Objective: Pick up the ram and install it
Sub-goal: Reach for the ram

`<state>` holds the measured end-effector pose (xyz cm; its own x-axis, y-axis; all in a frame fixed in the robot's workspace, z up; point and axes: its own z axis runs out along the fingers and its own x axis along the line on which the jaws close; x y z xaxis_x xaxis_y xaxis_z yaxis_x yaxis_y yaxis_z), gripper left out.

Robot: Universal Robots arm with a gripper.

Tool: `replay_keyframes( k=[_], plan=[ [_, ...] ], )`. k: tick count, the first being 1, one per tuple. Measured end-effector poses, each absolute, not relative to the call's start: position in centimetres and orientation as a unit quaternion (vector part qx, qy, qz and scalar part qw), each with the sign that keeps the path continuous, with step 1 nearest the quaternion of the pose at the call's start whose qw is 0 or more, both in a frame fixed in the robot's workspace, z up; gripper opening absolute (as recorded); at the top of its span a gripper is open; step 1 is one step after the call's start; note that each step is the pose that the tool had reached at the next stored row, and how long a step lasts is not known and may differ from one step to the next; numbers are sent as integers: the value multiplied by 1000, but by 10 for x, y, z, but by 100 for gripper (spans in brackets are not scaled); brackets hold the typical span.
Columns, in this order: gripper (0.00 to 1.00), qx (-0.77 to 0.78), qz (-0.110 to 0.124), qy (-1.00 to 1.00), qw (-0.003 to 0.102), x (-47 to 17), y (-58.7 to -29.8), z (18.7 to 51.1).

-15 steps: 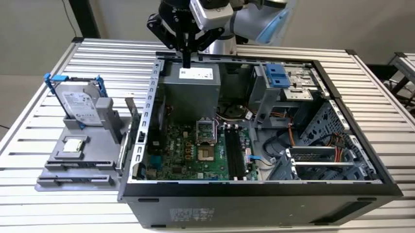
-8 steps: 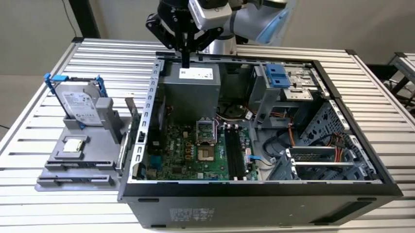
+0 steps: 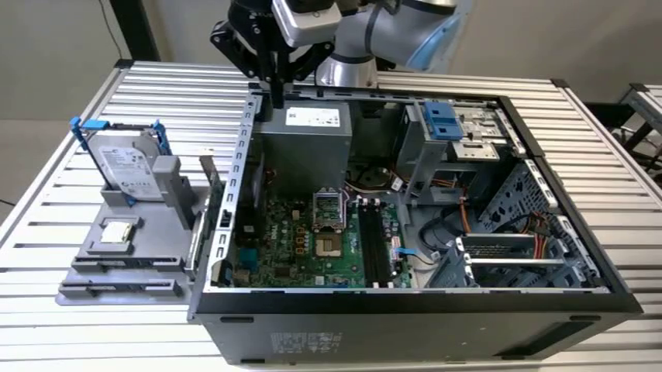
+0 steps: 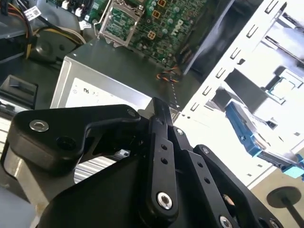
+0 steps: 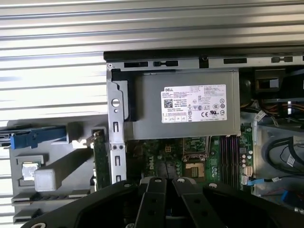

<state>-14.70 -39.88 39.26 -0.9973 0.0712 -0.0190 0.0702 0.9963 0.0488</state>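
The ram (image 5: pixel 99 156) holders are long, low and slotted, at the front of the grey fixture (image 3: pixel 124 267), just outside the computer case's side wall (image 3: pixel 245 155); in the exterior view they are on the left of the case. My gripper (image 3: pixel 275 97) hangs above the case's back corner, over the edge of the power supply (image 3: pixel 305 139), well away from the ram holders. Its black fingers (image 4: pixel 159 123) are pressed together with nothing between them. The gripper (image 5: pixel 166 181) also looks down on the black memory slots (image 5: pixel 230 152) on the motherboard.
A silver hard drive with blue rails (image 3: pixel 129 167) stands upright on the fixture, with a small chip (image 3: pixel 117 231) lying in front of it. Inside the case are the processor socket (image 3: pixel 325 209), cables (image 3: pixel 466 221) and drive cages (image 3: pixel 455 128). Everything rests on a slatted metal table (image 3: pixel 62 310).
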Motion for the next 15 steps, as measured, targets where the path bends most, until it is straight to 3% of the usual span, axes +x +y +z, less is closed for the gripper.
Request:
replay_keyframes(
  k=[15],
  plan=[
    [0, 35, 24, 999, 10, -184, -399, 393]
  ],
)
